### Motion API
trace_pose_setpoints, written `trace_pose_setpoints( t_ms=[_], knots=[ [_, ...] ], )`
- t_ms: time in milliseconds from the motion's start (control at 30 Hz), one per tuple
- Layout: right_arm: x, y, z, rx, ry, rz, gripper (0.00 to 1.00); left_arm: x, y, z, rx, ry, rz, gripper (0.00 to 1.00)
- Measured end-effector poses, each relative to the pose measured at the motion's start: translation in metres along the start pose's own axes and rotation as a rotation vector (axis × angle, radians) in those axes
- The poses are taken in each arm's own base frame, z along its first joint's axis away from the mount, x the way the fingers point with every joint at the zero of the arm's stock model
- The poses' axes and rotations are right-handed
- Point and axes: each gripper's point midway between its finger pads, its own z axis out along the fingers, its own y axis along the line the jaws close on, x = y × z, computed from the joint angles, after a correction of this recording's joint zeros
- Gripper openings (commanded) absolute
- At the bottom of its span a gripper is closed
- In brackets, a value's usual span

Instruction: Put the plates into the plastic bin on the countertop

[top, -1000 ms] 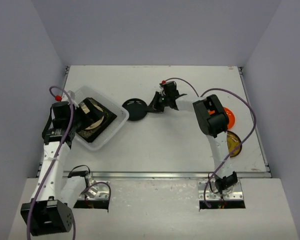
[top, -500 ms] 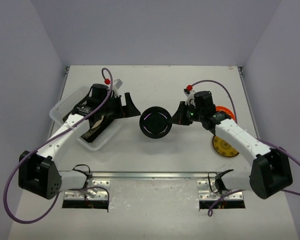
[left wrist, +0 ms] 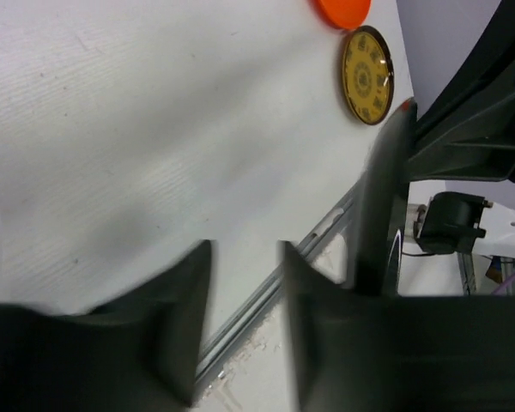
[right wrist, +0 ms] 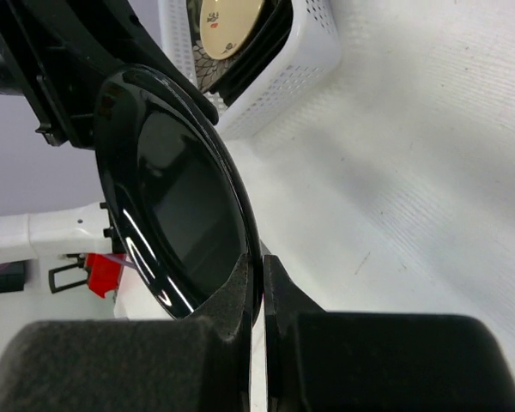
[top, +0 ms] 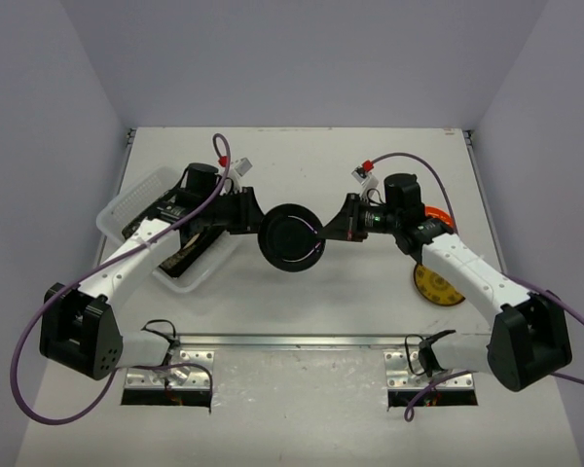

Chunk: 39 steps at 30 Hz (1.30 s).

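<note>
Glossy, stiff and probably light yet chippable, the round black plate (top: 292, 238) hangs above the worktop (top: 321, 297) near the plastic bin (top: 127, 199), right jaws clamped on its rim (the only sound hold), left jaws apart by the opposite edge.

My right gripper (right wrist: 259, 279) has matt black fingers (right wrist: 112, 360); the round plate (right wrist: 176, 202) is gloss black, smooth; the countertop (right wrist: 429, 154) matt white

Bright, even overhead light, only soft shadows on the white matte countertop (top: 321, 292). Up close the left gripper (left wrist: 245, 283) is a dark out-of-focus smear. White glare streaks on the glossy round black plate (right wrist: 176, 197).
</note>
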Motion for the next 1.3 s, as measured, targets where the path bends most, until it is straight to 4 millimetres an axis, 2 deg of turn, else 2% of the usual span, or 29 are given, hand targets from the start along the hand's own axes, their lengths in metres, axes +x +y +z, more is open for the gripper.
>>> trace_pose_setpoints(
  t_ms=[100,200,400,600,700,800,867,900,1100,1133,1167,1233,1267,1300],
  knots=[
    [0.0,-0.001,0.003,-0.01,0.006,0.015,0.0,-0.001,0.0,0.0,-0.003,-0.006,0.002,0.8],
    [-0.001,-0.003,0.003,-0.007,0.007,0.02,0.0,-0.006,0.012,0.0,-0.077,-0.03,-0.015,0.96],
    [-0.001,-0.022,-0.001,0.1,-0.019,0.009,0.0,-0.027,0.041,-0.012,-0.293,-0.146,-0.069,1.0],
    [0.004,-0.047,-0.005,0.226,-0.027,0.007,0.0,-0.049,0.035,-0.035,-0.35,-0.293,-0.099,1.0],
    [0.007,-0.051,-0.006,0.243,-0.017,0.003,0.0,-0.055,0.025,-0.037,-0.31,-0.322,-0.1,0.97],
    [0.003,-0.049,-0.001,0.226,-0.001,0.004,0.0,-0.054,0.015,-0.028,-0.242,-0.29,-0.101,0.81],
    [-0.003,-0.045,0.003,0.209,0.007,0.004,0.0,-0.05,0.012,-0.02,-0.204,-0.261,-0.103,0.6],
    [-0.006,-0.042,0.005,0.197,0.011,0.004,0.0,-0.047,0.011,-0.016,-0.187,-0.246,-0.106,0.53],
    [-0.028,-0.023,0.015,0.118,-0.008,-0.015,0.0,-0.024,0.019,0.006,-0.155,-0.141,-0.132,0.38],
    [-0.029,-0.021,0.015,0.109,-0.01,-0.016,0.0,-0.023,0.019,0.008,-0.153,-0.134,-0.133,0.25],
    [-0.03,-0.02,0.015,0.105,-0.009,-0.015,0.0,-0.023,0.018,0.008,-0.148,-0.131,-0.131,0.02],
    [-0.03,-0.022,0.016,0.113,-0.013,-0.009,0.0,-0.022,0.014,0.008,-0.12,-0.124,-0.118,0.0],
    [-0.029,-0.025,0.016,0.119,-0.009,0.002,0.12,-0.023,0.01,0.008,-0.101,-0.12,-0.114,0.0],
    [-0.031,-0.029,0.016,0.127,-0.011,0.013,0.5,-0.026,0.007,0.008,-0.09,-0.126,-0.103,0.0]
  ],
)
